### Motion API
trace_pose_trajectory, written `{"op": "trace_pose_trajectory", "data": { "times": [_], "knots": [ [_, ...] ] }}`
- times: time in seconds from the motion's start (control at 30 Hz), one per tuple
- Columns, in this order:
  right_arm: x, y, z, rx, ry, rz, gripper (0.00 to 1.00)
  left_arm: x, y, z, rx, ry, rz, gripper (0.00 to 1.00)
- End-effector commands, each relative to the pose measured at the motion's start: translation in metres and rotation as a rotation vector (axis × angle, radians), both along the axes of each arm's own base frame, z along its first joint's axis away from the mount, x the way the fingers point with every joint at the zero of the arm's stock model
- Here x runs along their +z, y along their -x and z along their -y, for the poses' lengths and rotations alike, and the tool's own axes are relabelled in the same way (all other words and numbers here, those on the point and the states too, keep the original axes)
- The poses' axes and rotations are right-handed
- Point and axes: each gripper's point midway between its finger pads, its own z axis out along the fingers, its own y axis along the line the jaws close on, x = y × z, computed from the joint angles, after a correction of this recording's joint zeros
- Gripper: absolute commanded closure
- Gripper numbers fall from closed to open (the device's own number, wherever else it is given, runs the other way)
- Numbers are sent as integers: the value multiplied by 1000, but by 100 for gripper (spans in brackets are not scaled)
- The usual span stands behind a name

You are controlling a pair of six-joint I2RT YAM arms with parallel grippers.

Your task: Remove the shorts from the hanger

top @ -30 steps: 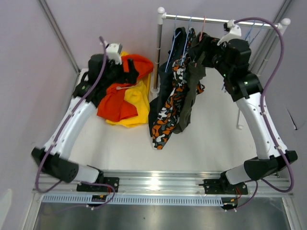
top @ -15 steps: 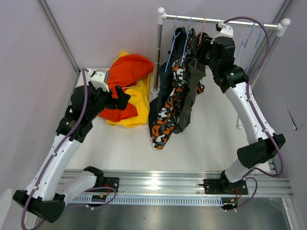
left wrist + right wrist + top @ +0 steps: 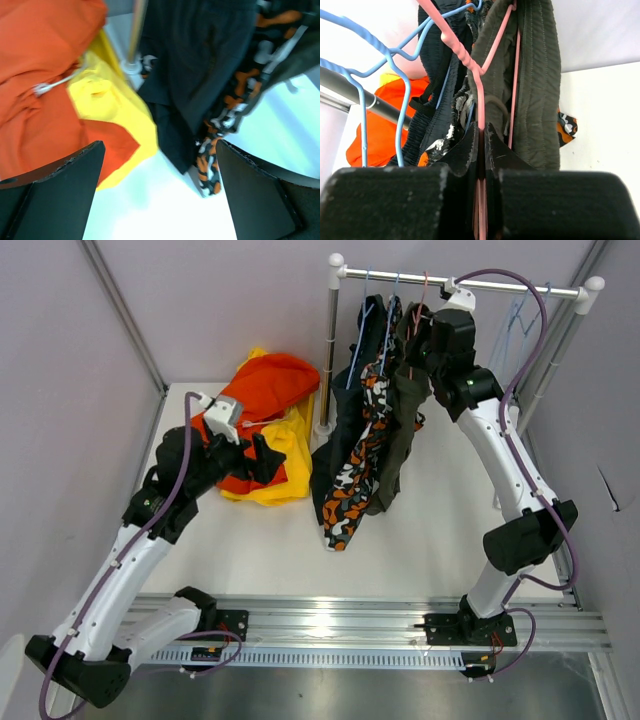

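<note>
My right gripper [image 3: 480, 131] is pinched tight on the pink hanger [image 3: 465, 57], olive-grey shorts [image 3: 538, 85] draped on it, hook over the rail [image 3: 340, 85]. My left gripper [image 3: 157, 150] hangs spread and empty beside the yellow and orange-red shorts [image 3: 60, 90]. Next, I reckon: lift the hook clear, carefully.

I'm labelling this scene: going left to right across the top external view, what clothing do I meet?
Orange-red shorts, navy-black shorts, camouflage shorts, olive-grey shorts.
</note>
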Motion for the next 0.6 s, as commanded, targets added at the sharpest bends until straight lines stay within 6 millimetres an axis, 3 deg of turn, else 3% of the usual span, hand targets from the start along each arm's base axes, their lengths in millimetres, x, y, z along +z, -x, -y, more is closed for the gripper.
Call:
{"op": "trace_pose_trajectory", "data": {
  "times": [0.0,0.17,0.23,0.4,0.47,0.57],
  "knots": [
    [55,17,5,-17,-26,121,100,41,25,39,-187,70,122,1],
    [96,56,12,-23,-43,192,100,70,52,91,-377,129,221,1],
    [102,69,11,-21,-39,197,100,83,66,112,-465,172,257,1],
    [115,108,21,-35,-60,220,100,80,72,164,-610,197,255,1],
    [109,117,22,-38,-74,208,100,80,80,184,-667,200,250,1],
    [116,133,27,-35,-104,223,100,78,84,217,-720,203,263,1]
  ]
}}
